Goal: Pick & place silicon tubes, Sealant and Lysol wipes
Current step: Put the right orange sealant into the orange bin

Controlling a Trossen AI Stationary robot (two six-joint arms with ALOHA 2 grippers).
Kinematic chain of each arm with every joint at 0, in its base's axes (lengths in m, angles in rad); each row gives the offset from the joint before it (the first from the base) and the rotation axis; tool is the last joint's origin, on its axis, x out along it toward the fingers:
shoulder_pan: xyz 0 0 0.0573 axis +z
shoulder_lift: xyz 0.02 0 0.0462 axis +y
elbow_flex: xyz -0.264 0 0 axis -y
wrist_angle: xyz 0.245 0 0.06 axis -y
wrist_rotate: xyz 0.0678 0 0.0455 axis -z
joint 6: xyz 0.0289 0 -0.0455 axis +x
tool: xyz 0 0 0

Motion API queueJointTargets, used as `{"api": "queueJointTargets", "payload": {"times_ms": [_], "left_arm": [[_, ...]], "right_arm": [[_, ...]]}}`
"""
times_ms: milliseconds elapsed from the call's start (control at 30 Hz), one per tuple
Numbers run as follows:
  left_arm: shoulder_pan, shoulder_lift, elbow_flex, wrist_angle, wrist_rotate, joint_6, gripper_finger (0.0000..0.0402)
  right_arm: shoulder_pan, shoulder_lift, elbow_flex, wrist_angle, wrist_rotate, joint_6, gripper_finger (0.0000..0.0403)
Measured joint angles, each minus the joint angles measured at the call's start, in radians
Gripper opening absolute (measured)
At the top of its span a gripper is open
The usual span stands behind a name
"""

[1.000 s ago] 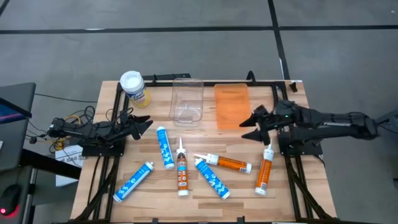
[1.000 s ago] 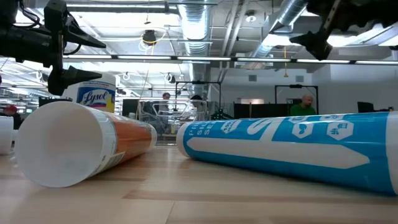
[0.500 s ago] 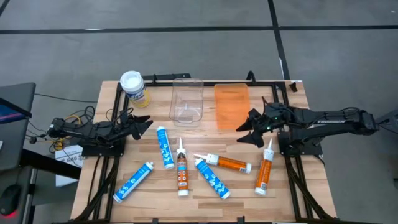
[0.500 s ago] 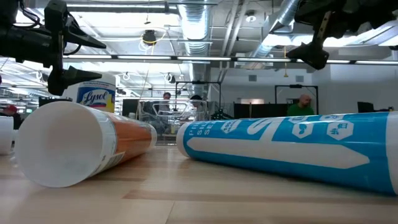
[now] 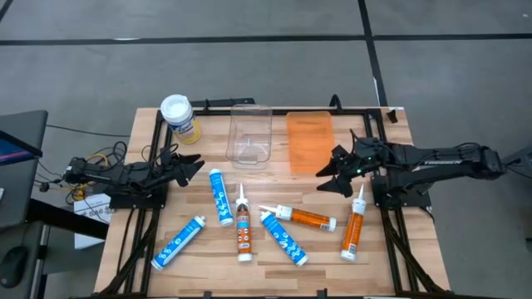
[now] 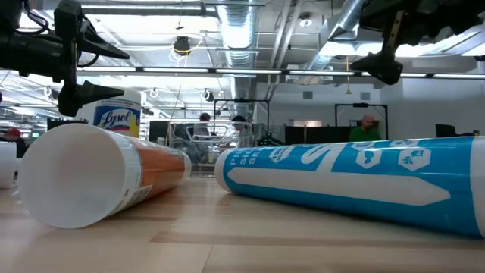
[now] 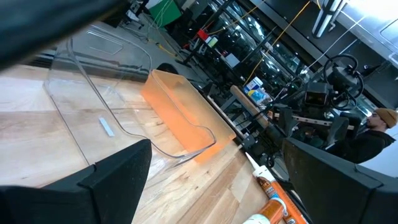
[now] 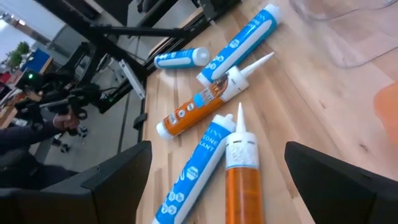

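High view: the right tool (image 5: pixel 332 173), fingers spread and empty, is held above the surface (image 5: pixel 199 249) with the tubes (image 5: pixel 303 218) just ahead and below. The left tool (image 5: pixel 193 163), also spread, waits below the Lysol wipes (image 5: pixel 178 115). Crowded, crossing tubes could be knocked aside or pinched two at once.

Six tubes (image 5: pixel 242 231) scattered across my table's (image 5: pixel 391 267) near half, narrow gaps between; three in middle nearly touch. I see bare wood strip between tubes and clear bin (image 5: pixel 250 134), orange bin (image 5: pixel 309 139). Wipes (image 5: pixel 179 116) stand alone at far left corner, open around. Right gripper (image 5: pixel 330 173), jaws apart, hangs just beside orange bin. Left gripper (image 5: pixel 189 164), jaws apart, hangs at left edge.
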Motion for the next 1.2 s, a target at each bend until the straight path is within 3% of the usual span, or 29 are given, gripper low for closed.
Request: {"api": "queueJointTargets", "payload": {"times_ms": [167,400,567,933,1200], "left_arm": [[0.0,0.0,0.0,0.0,0.0,0.0,0.0355],[0.0,0.0,0.0,0.0,0.0,0.0,0.0355],[0.0,0.0,0.0,-0.001,0.0,0.0,0.0355],[0.0,0.0,0.0,-0.002,0.0,-0.001,0.0355],[0.0,0.0,-0.001,-0.002,0.0,-0.001,0.0355]], "right_arm": [[0.092,0.023,0.035,-0.047,0.032,0.042,0.0359],[0.279,0.089,0.235,-0.425,0.262,0.13,0.0359],[0.38,0.108,0.328,-0.614,0.342,0.285,0.0359],[0.55,0.107,0.344,-0.927,0.372,0.727,0.0359],[0.635,0.108,0.343,-0.942,0.365,0.795,0.0359]]}}
